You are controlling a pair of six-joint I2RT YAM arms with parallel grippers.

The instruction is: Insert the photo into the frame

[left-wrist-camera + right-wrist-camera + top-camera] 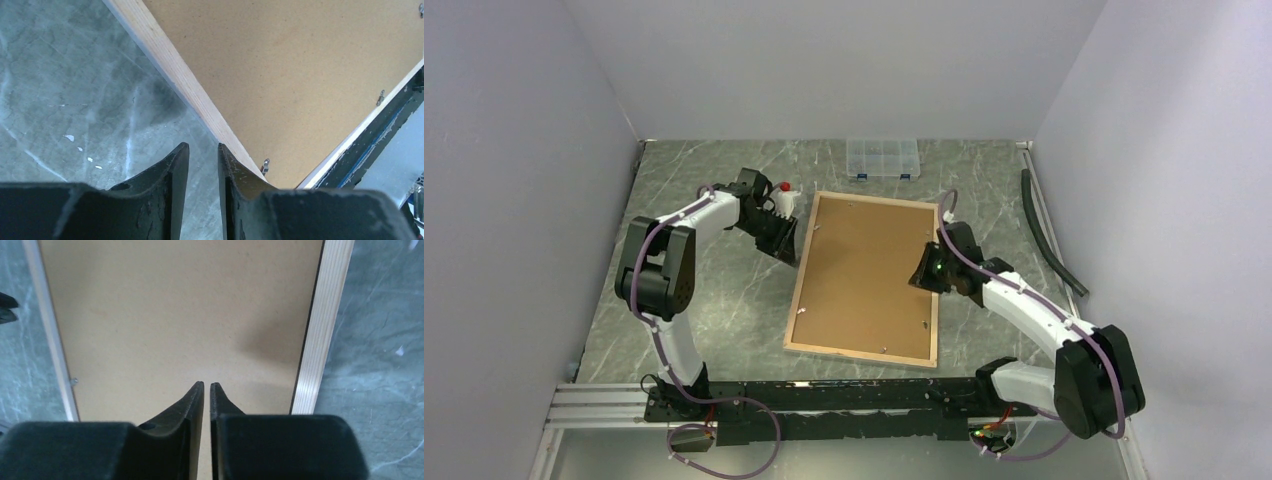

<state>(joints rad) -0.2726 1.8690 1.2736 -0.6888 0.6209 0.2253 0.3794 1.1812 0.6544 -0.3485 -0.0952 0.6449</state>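
Observation:
The frame [797, 300] lies face down on the table, its light wood back up. The plain brown backing board [864, 275] fills it. The photo is hidden. My left gripper [786, 247] is at the frame's left rail near its middle. In the left wrist view its jaws [203, 147] stand a narrow gap apart and empty, just beside the wood rail [170, 65]. My right gripper [921, 272] hovers over the board's right side. In the right wrist view [207, 385] it is shut and empty above the board [175, 315], left of the right rail [325, 325].
A small clear compartment box [882, 158] stands at the back. A small white thing with a red top [784, 198] sits by the left arm. A black hose [1044, 235] runs along the right wall. Small metal tabs [265, 166] line the frame's inner edge.

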